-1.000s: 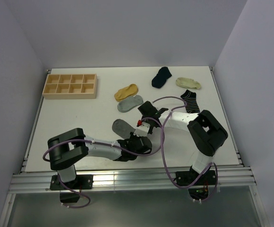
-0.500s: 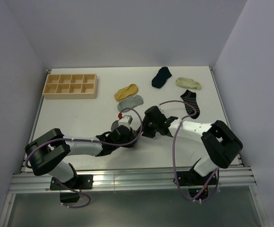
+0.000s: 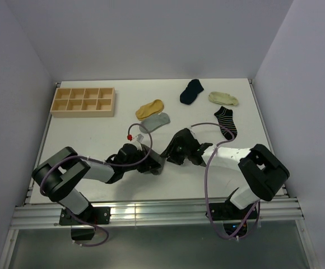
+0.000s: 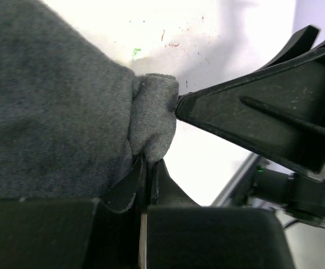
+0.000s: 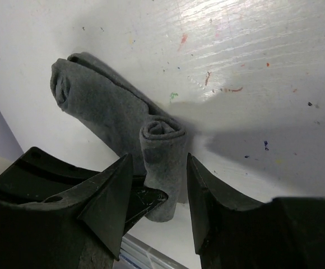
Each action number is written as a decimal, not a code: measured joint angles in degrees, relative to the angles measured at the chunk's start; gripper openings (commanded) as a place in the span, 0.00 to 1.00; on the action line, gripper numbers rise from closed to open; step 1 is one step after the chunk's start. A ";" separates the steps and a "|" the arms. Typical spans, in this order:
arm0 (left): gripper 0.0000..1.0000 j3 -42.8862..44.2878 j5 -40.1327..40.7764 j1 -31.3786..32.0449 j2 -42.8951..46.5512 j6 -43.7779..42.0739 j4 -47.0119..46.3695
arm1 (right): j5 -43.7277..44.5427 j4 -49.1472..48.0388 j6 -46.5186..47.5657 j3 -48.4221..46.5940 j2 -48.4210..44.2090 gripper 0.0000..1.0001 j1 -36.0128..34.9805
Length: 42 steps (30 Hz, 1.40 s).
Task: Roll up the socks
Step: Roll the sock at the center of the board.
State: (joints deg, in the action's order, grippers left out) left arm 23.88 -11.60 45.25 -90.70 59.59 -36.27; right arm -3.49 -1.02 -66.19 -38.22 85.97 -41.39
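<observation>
The half-rolled dark grey fabric sock [image 5: 161, 147] lies on the white worktop [image 5: 246, 61] between the spread fingers of the right end effector [image 5: 159, 158], its edge pinched in the closed left end effector [image 4: 147, 166], and is barely discernible from above.

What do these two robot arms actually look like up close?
The left arm and right arm match: chunky black joints, white links, and a looping purple cable on each. The fingers are black plastic wedges.
</observation>
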 measured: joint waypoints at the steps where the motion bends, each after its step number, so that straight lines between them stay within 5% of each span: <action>1: 0.01 -0.59 -0.96 -0.52 -0.35 0.96 -1.22 | -0.20 -0.55 -0.04 0.15 0.24 0.51 0.00; 22: 0.04 -8.44 -12.83 -8.26 -13.03 16.35 -28.33 | -3.58 -6.05 0.46 -0.20 6.03 0.50 0.00; 29: 0.06 -8.44 -13.00 -8.31 -13.03 16.31 -28.39 | -4.61 -6.75 1.09 -0.87 7.65 0.28 0.00; 34: 0.19 -8.44 -12.98 -8.31 -13.03 16.15 -28.26 | -4.63 -6.29 1.88 -1.33 8.02 0.00 0.00; 42: 0.47 -7.61 -9.70 -8.20 -4.92 11.56 -16.81 | -2.71 0.85 3.54 -4.98 8.02 0.00 -0.02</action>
State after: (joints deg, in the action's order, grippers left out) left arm 16.27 -21.30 37.06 -95.61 71.16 -53.08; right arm -6.20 -0.16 -62.65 -43.20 94.00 -41.41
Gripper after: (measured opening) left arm 0.410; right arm 0.042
